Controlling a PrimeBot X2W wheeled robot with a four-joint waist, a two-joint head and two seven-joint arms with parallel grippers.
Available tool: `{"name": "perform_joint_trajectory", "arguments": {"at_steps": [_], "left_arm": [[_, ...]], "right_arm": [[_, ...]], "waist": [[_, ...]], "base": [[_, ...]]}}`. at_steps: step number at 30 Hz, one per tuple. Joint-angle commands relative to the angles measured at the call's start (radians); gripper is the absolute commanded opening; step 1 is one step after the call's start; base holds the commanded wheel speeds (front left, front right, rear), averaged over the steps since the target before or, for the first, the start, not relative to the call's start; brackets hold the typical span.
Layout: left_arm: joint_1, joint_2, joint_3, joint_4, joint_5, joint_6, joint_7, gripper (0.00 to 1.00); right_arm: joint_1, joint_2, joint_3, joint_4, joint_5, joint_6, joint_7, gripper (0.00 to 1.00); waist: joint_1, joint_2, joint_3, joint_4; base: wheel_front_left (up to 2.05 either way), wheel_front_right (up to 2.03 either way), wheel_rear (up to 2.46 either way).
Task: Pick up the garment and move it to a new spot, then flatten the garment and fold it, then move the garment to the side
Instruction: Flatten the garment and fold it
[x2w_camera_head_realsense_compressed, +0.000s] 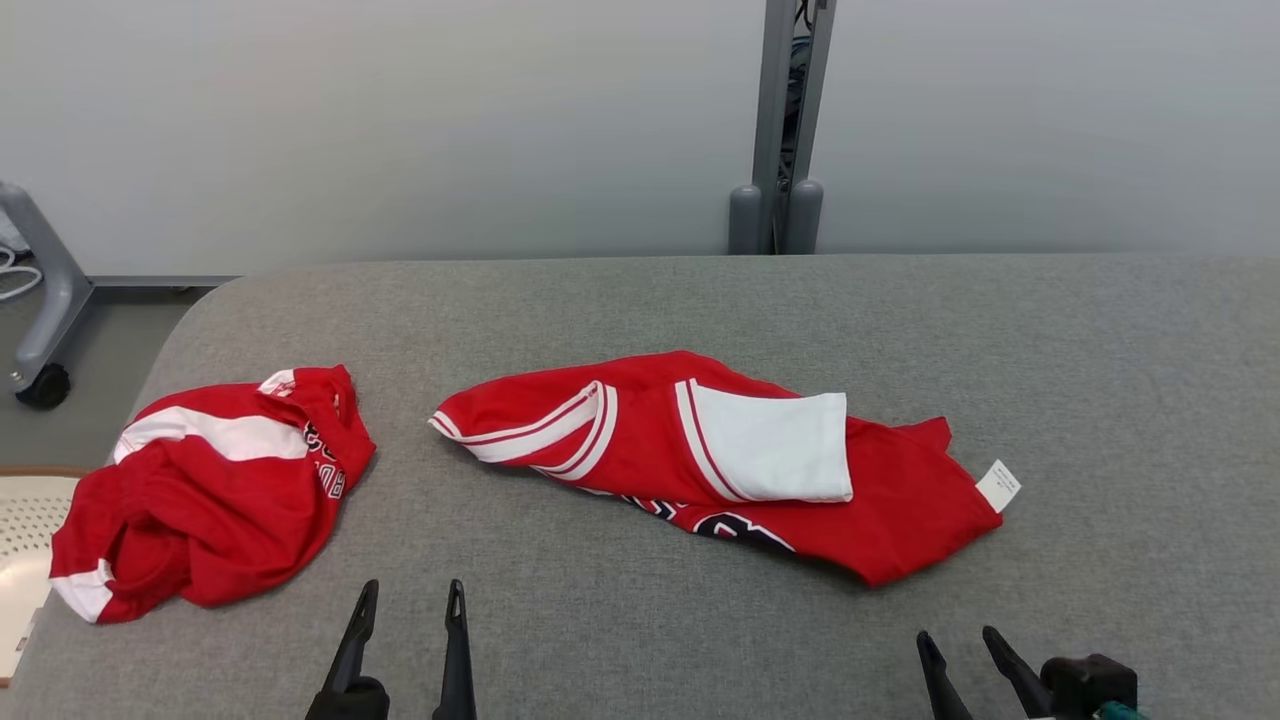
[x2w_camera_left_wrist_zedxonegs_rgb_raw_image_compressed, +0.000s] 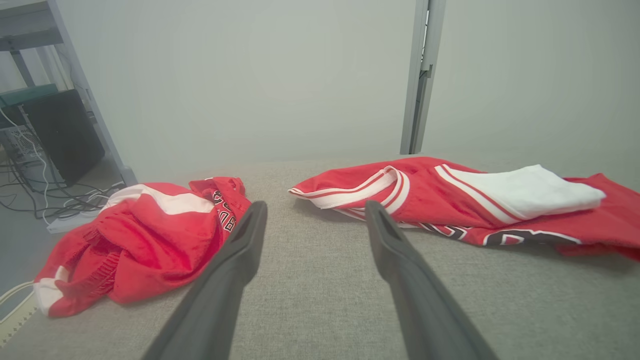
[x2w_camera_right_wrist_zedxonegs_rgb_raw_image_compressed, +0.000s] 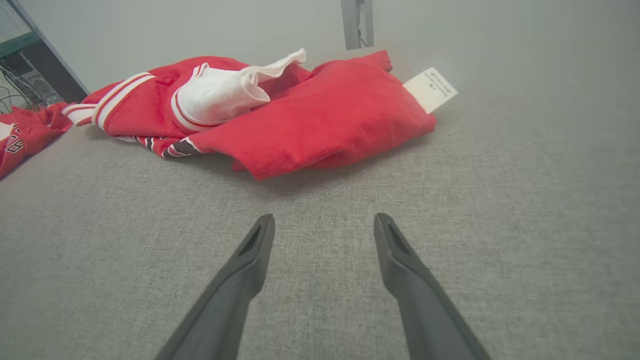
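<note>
A red garment (x2w_camera_head_realsense_compressed: 640, 440) (x2w_camera_left_wrist_zedxonegs_rgb_raw_image_compressed: 430, 200) (x2w_camera_right_wrist_zedxonegs_rgb_raw_image_compressed: 325, 115) with white-striped trim, a white panel folded on top and a white tag (x2w_camera_head_realsense_compressed: 998, 485) lies loosely bunched in the middle of the grey padded table (x2w_camera_head_realsense_compressed: 640, 300). A second red and white garment (x2w_camera_head_realsense_compressed: 200, 510) (x2w_camera_left_wrist_zedxonegs_rgb_raw_image_compressed: 150, 240) (x2w_camera_right_wrist_zedxonegs_rgb_raw_image_compressed: 25, 130) lies crumpled near the table's left edge. My left gripper (x2w_camera_head_realsense_compressed: 412, 590) (x2w_camera_left_wrist_zedxonegs_rgb_raw_image_compressed: 315, 207) is open at the front, between the two garments and touching neither. My right gripper (x2w_camera_head_realsense_compressed: 956, 637) (x2w_camera_right_wrist_zedxonegs_rgb_raw_image_compressed: 325, 217) is open near the front edge, short of the middle garment's tagged end, with nothing between its fingers.
A grey post (x2w_camera_head_realsense_compressed: 785, 120) stands behind the table against the pale wall. A wheeled stand leg (x2w_camera_head_realsense_compressed: 45, 290) is on the floor at the far left. A pale perforated basket stands beside the table's left edge. Cables and a dark computer case (x2w_camera_left_wrist_zedxonegs_rgb_raw_image_compressed: 60, 135) sit on the left.
</note>
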Motion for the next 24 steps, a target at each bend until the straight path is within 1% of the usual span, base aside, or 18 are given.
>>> {"name": "perform_joint_trajectory", "arguments": {"at_steps": [1, 7, 12, 17, 24], "left_arm": [[-0.023, -0.001, 0.0, 0.004, 0.01, -0.011, -0.004, 1.0], [-0.027, -0.004, 0.008, 0.016, 0.022, -0.035, -0.004, 1.0], [-0.042, -0.007, 0.013, 0.019, 0.027, -0.045, -0.004, 1.0], [-0.058, -0.01, 0.009, 0.022, 0.034, -0.057, -0.004, 1.0], [-0.086, -0.014, 0.0, 0.024, 0.043, -0.068, -0.004, 1.0]], "right_arm": [[-0.034, -0.005, 0.001, 0.03, 0.008, 0.0, -0.001, 1.0], [-0.129, -0.006, 0.023, 0.137, 0.053, 0.0, -0.001, 1.0], [-0.169, -0.006, 0.033, 0.198, 0.09, 0.0, -0.001, 1.0], [-0.216, -0.006, -0.014, 0.243, 0.11, 0.0, -0.001, 1.0], [-0.295, -0.007, -0.094, 0.339, 0.161, 0.0, -0.001, 1.0]], "waist": [[0.0, 0.0, 0.01, 0.017], [0.0, 0.0, 0.023, 0.067], [0.0, 0.0, 0.034, 0.1], [0.0, 0.0, 0.056, 0.133], [0.0, 0.0, 0.094, 0.16]], "base": [[0.0, 0.0, 0.0], [0.0, 0.0, 0.0], [0.0, 0.0, 0.0], [0.0, 0.0, 0.0], [0.0, 0.0, 0.0]]}}
